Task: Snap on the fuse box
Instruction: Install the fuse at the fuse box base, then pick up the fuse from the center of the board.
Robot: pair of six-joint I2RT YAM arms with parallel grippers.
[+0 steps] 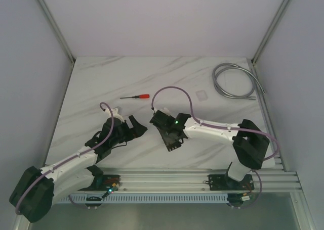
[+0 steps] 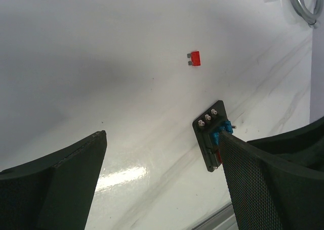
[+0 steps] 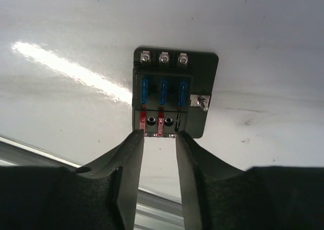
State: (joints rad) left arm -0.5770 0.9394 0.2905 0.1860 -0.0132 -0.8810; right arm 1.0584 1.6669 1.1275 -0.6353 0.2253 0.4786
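The left gripper (image 2: 162, 139) is hanging over the left half of the table (image 1: 91, 83) with its jaws spread as wide as they go and holding nothing. Beyond it, toward the far edge, a red-handled screwdriver (image 1: 136, 96) is lying flat. From the left wrist view a loose red fuse (image 2: 194, 58) is resting on bare table, apart from everything else.

Near the middle of the table, toward the near edge, the right gripper (image 3: 158, 138) is hovering low with its jaws only narrowly parted and gripping nothing. The fuse box (image 3: 172, 93) is lying flat on the table directly ahead of those fingertips, which are sitting at its near edge, on either side of the middle red fuse. The box is looking almost square. Its rows of blue and red fuses are running crosswise to the fingers, and its screw terminals are facing away. The last red-row slot is looking empty.

The right arm is plainly the nearer one. For the left jaws the box is lying off to the right, partly hidden behind a finger.

Toward the far right corner a small clear lid (image 1: 201, 95) is sitting well apart from the box, not yet on it, with a coiled grey cable (image 1: 235, 81) beyond.
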